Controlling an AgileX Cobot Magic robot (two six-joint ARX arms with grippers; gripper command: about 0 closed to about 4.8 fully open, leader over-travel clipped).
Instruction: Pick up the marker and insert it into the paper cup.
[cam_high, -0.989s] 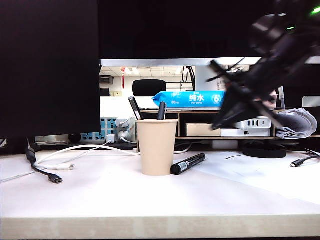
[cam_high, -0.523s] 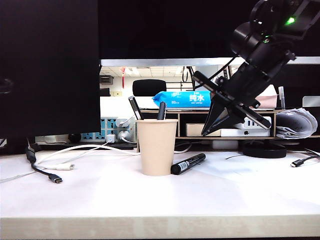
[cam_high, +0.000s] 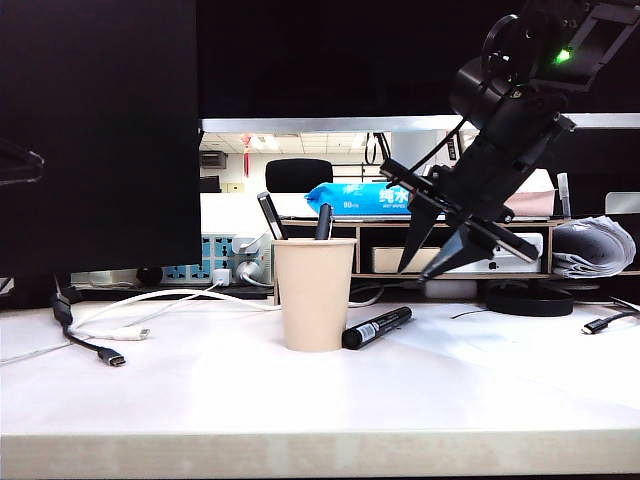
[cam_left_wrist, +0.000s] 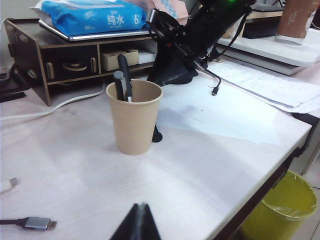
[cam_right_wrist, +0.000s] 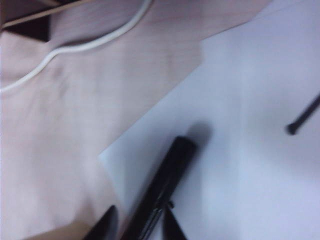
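Right gripper (cam_right_wrist: 136, 222) straddles marker (cam_right_wrist: 162, 192); left gripper (cam_left_wrist: 138, 223) shut.

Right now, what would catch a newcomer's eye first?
The right claw hangs open above the marker, which lies on the table beside the paper cup. Two pens already stand in the cup. The left claw is shut, low over the near table edge.

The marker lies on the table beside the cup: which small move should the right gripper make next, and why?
Probably lower straight down. The right gripper hangs open above the marker, which lies flat beside the paper cup; in the right wrist view its fingertips already straddle the barrel.
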